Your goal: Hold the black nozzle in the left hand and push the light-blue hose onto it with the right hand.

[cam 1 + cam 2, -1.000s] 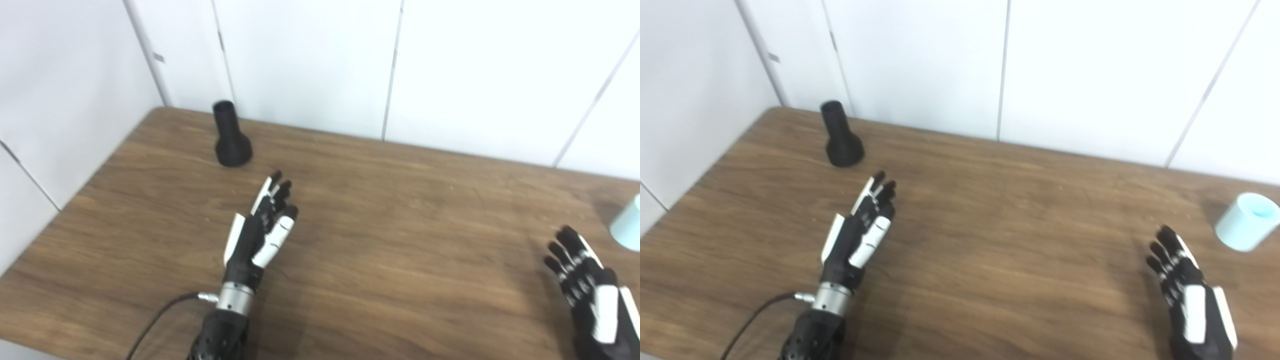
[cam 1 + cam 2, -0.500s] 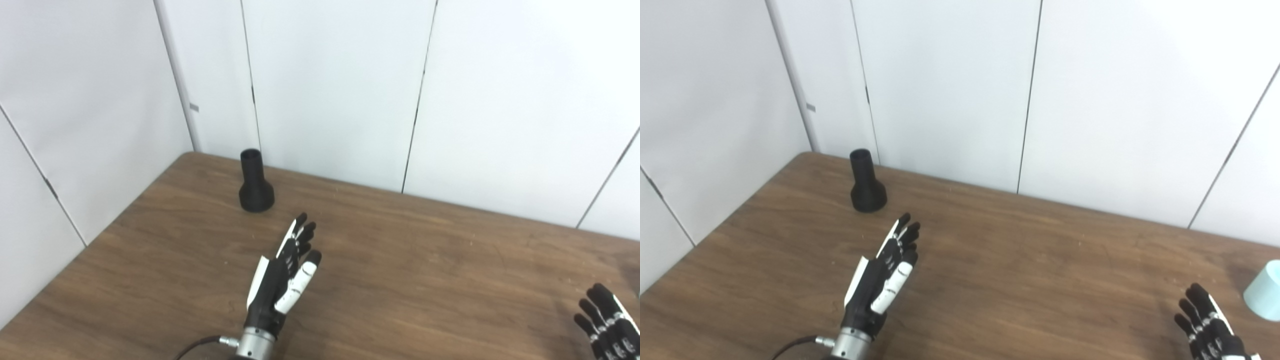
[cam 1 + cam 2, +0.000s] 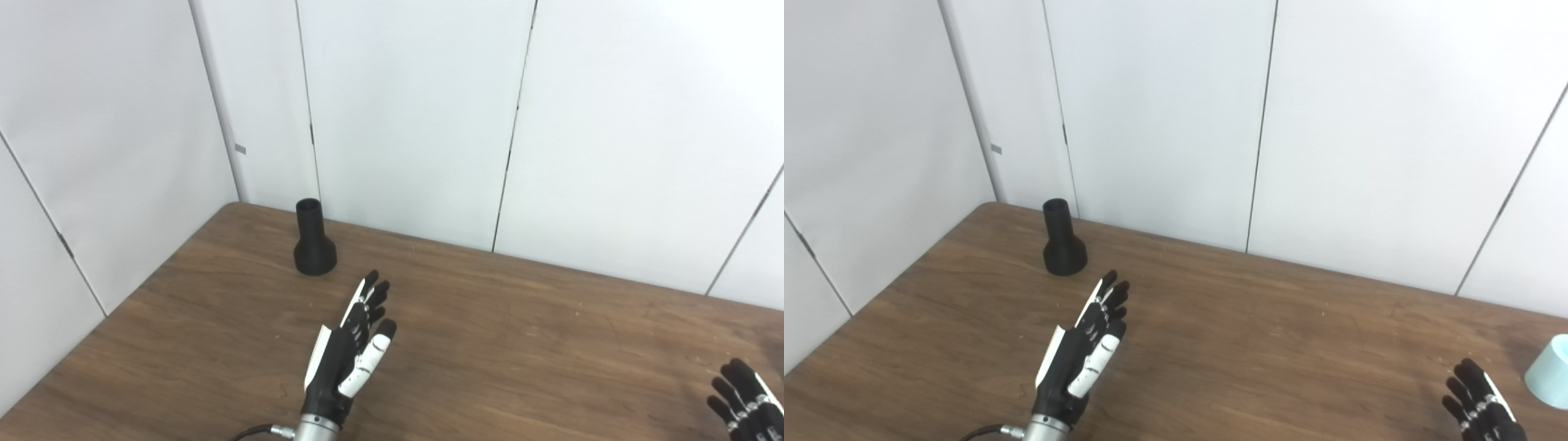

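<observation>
Toward the far left corner of the counter, the black nozzle stands upright on its wide base, narrow mouth up, close to the white wall panels. That pose likely leaves its neck free for a side grasp. Nearer the middle, the left hand hovers short of the nozzle and apart from it, fingers straight and spread, holding nothing, its edge turned so the palm could close around the neck. At far right, the right hand is cut off by the bottom edge; its visible fingers are extended and empty. The light-blue hose sits just beyond it, cropped by the frame, so its length cannot be judged.
</observation>
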Motion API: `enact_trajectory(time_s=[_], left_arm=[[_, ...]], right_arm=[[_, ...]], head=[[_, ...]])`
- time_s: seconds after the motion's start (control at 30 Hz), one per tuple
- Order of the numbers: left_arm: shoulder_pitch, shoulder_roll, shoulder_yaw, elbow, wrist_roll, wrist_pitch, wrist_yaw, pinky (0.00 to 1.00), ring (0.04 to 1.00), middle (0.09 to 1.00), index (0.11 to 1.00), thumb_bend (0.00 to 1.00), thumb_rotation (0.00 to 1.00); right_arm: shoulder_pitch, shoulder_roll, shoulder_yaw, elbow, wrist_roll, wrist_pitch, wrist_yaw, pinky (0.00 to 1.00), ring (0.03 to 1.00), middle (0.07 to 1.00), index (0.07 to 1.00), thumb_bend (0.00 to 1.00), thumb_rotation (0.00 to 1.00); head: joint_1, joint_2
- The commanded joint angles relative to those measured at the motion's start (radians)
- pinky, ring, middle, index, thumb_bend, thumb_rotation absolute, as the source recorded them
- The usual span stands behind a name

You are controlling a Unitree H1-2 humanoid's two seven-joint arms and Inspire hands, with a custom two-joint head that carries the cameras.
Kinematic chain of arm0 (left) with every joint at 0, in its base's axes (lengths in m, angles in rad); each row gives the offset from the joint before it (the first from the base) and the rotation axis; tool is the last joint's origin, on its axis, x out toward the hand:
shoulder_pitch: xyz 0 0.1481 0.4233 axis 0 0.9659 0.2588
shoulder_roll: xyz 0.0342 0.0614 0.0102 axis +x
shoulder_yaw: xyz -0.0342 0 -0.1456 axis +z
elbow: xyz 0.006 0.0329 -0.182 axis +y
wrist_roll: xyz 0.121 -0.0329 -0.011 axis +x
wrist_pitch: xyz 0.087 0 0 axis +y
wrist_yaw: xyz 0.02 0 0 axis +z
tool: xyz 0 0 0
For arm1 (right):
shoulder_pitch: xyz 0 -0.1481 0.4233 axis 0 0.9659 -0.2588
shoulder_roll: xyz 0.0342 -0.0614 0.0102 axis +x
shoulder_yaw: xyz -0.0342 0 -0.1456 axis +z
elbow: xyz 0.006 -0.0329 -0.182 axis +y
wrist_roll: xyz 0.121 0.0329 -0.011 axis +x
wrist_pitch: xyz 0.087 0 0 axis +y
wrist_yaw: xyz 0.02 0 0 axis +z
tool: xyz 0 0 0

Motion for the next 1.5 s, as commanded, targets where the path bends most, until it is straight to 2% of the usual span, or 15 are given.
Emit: enact_trajectory(time_s=[0.0, 0.1, 0.23, 0.43, 0.53, 0.63, 0.7, 0.8, 0.9, 1.03, 1.17, 1.37, 1.47], left_arm=[[0.072, -0.015, -0.001, -0.010, 0.026, 0.056, 0.017, 0.91, 0.946, 0.935, 0.949, 0.59, 0.64], [0.065, -0.010, 0.010, -0.092, 0.078, 0.113, 0.035, 0.89, 0.937, 0.925, 0.942, 0.65, 0.53], [0.047, 0.007, 0.024, -0.144, 0.102, 0.147, 0.042, 0.89, 0.925, 0.915, 0.938, 0.70, 0.43], [-0.039, 0.100, 0.111, -0.241, 0.109, 0.223, 0.030, 0.91, 0.914, 0.898, 0.924, 0.75, 0.33], [-0.066, 0.143, 0.138, -0.254, 0.134, 0.249, 0.039, 0.93, 0.917, 0.899, 0.922, 0.76, 0.31], [-0.089, 0.179, 0.157, -0.257, 0.188, 0.295, 0.053, 0.90, 0.913, 0.897, 0.918, 0.79, 0.30], [-0.110, 0.210, 0.170, -0.262, 0.239, 0.365, 0.050, 0.90, 0.911, 0.898, 0.916, 0.82, 0.31], [-0.128, 0.239, 0.182, -0.262, 0.291, 0.429, 0.048, 0.89, 0.908, 0.899, 0.915, 0.85, 0.31], [-0.144, 0.296, 0.196, -0.228, 0.372, 0.491, 0.054, 0.88, 0.905, 0.901, 0.913, 0.88, 0.33], [-0.163, 0.345, 0.204, -0.171, 0.410, 0.521, 0.060, 0.86, 0.916, 0.914, 0.912, 0.91, 0.37], [-0.214, 0.404, 0.175, -0.068, 0.485, 0.554, 0.062, 0.86, 0.939, 0.928, 0.913, 0.93, 0.39], [-0.300, 0.449, 0.107, 0.046, 0.536, 0.584, 0.046, 0.88, 0.939, 0.926, 0.909, 0.93, 0.39], [-0.339, 0.467, 0.079, 0.112, 0.545, 0.587, 0.049, 0.93, 0.951, 0.928, 0.908, 0.94, 0.40]], right_arm=[[0.027, 0.010, -0.002, 0.021, -0.003, -0.009, -0.010, 0.91, 0.947, 0.950, 0.933, 0.51, 1.00], [0.024, 0.016, -0.004, 0.029, -0.001, -0.005, -0.015, 0.91, 0.942, 0.947, 0.932, 0.53, 1.00], [0.020, 0.018, -0.003, 0.039, 0.000, -0.006, -0.017, 0.91, 0.939, 0.941, 0.927, 0.53, 1.00], [0.021, 0.021, -0.001, 0.045, -0.002, -0.019, -0.022, 0.90, 0.935, 0.935, 0.918, 0.53, 1.00], [0.019, 0.022, -0.002, 0.056, -0.004, -0.028, -0.023, 0.89, 0.933, 0.933, 0.912, 0.52, 1.00], [0.017, 0.023, -0.003, 0.061, -0.007, -0.031, -0.024, 0.88, 0.925, 0.925, 0.909, 0.52, 1.00], [0.017, 0.024, -0.003, 0.062, -0.008, -0.031, -0.024, 0.88, 0.923, 0.924, 0.908, 0.52, 1.00], [0.019, 0.026, -0.002, 0.057, -0.010, -0.029, -0.026, 0.88, 0.922, 0.923, 0.907, 0.52, 1.00], [0.018, 0.026, -0.001, 0.060, -0.013, -0.031, -0.027, 0.87, 0.919, 0.922, 0.906, 0.52, 1.00], [0.015, 0.025, -0.002, 0.068, -0.014, -0.032, -0.027, 0.87, 0.919, 0.923, 0.905, 0.52, 0.99], [0.014, 0.029, 0.000, 0.063, -0.018, -0.023, -0.031, 0.87, 0.918, 0.923, 0.906, 0.53, 0.99], [0.015, 0.029, 0.003, 0.059, -0.019, -0.019, -0.031, 0.87, 0.918, 0.923, 0.906, 0.54, 0.99], [0.014, 0.030, 0.004, 0.059, -0.021, -0.019, -0.033, 0.87, 0.917, 0.922, 0.906, 0.54, 0.99]], head=[[0.001, 0.001], [-0.002, 0.004], [-0.005, 0.004], [-0.010, 0.004], [-0.008, 0.001], [-0.007, 0.000], [-0.010, 0.003], [-0.013, 0.005], [-0.012, 0.008], [-0.009, 0.008], [-0.011, 0.010], [-0.014, 0.012], [-0.016, 0.012]])
